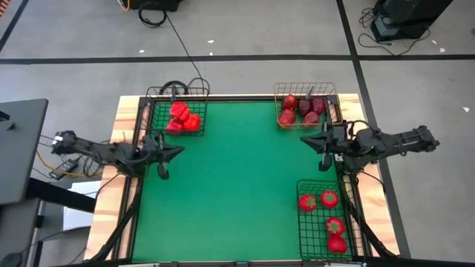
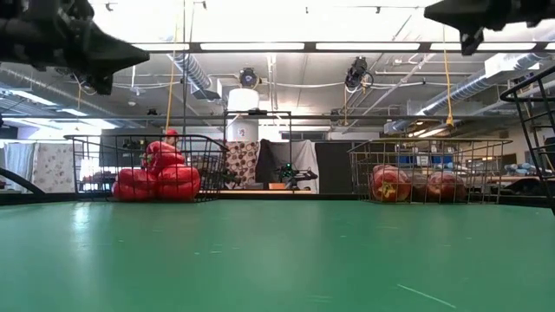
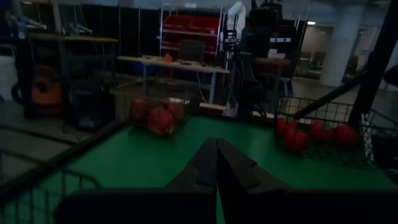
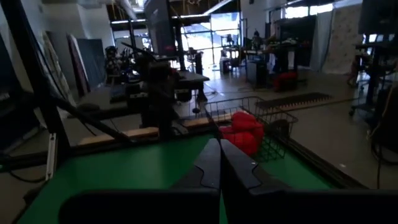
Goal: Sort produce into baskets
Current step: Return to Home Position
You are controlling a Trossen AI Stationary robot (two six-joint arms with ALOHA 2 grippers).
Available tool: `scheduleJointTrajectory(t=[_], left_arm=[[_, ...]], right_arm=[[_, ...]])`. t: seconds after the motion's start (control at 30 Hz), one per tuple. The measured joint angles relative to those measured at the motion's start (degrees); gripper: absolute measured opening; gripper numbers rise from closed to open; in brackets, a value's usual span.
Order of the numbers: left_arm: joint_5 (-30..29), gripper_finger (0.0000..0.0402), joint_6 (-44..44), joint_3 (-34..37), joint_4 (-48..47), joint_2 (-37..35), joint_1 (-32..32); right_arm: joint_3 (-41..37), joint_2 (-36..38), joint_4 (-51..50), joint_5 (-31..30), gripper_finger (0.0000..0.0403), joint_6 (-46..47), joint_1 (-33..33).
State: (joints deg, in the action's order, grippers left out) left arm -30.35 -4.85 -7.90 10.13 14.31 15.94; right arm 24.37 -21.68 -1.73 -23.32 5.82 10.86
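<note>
Bright red peppers (image 1: pixel 183 117) lie in the squarish black wire basket (image 1: pixel 157 111) at the table's far left. Dark red apples (image 1: pixel 300 110) lie in the gold wire basket (image 1: pixel 330 96) at the far right. Red tomatoes with green tops (image 1: pixel 323 211) lie in the longer black basket (image 1: pixel 303 230) at the near right. My left gripper (image 1: pixel 178 150) is shut and empty above the table's left edge. My right gripper (image 1: pixel 306 139) is shut and empty above the right side, between the gold basket and the longer black one.
The green mat (image 1: pixel 230 185) lies bare between the baskets. The wooden table edge (image 1: pixel 119 126) frames it. A dark stand (image 1: pixel 22 148) is left of the table. Cables (image 1: pixel 171 30) run on the floor behind.
</note>
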Motion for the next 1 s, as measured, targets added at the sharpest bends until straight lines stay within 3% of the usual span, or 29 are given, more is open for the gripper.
scheduleJointTrajectory(t=[0.17, 0.37, 0.63, 1.0], left_arm=[[0.0, 0.0005, -1.8, 0.0, -10.9, -8.0, 0.2], [-0.2, 0.0005, -0.2, 0.1, -13.7, -10.9, 0.2], [-1.5, 0.0005, -1.4, 6.1, -9.8, -11.0, 0.2], [-4.4, 0.0006, -2.2, 6.8, -7.9, -11.1, 0.2]], right_arm=[[-5.2, 4.6, 1.6, 0.5, 0.0007, 0.7, -0.6], [-10.3, 7.3, 2.5, 0.5, 0.0006, 1.1, -2.1], [-16.4, 9.9, 7.5, 5.6, 0.0006, 1.4, -6.4], [-21.1, 13.5, 9.4, 10.4, 0.0006, 2.1, -12.8]])
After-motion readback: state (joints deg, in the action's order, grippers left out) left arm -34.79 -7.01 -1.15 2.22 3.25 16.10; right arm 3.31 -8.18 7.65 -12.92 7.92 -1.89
